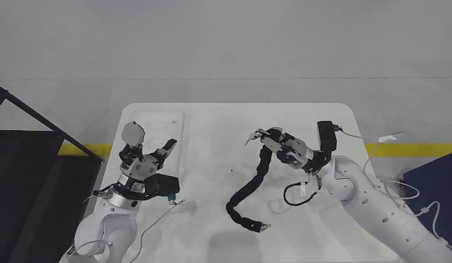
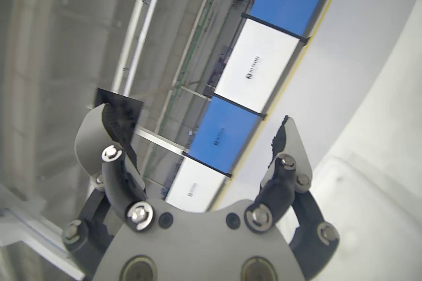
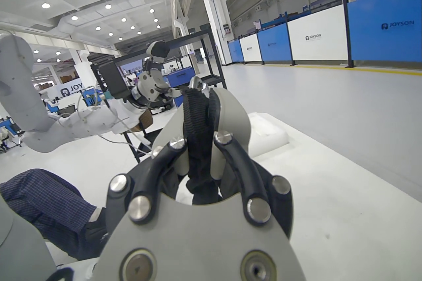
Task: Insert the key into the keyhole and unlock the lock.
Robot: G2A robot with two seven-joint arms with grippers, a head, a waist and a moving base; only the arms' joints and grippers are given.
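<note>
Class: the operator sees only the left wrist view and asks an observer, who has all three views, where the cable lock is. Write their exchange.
Operator: My left gripper is open with nothing in it. Where is the cable lock?
Observer: The right gripper is shut on one end of the cable lock, over the table's right half.
Operator: And the other end?
Observer: It rests on the table between the two arms, ending in a metal tip, apart from your gripper.
</note>
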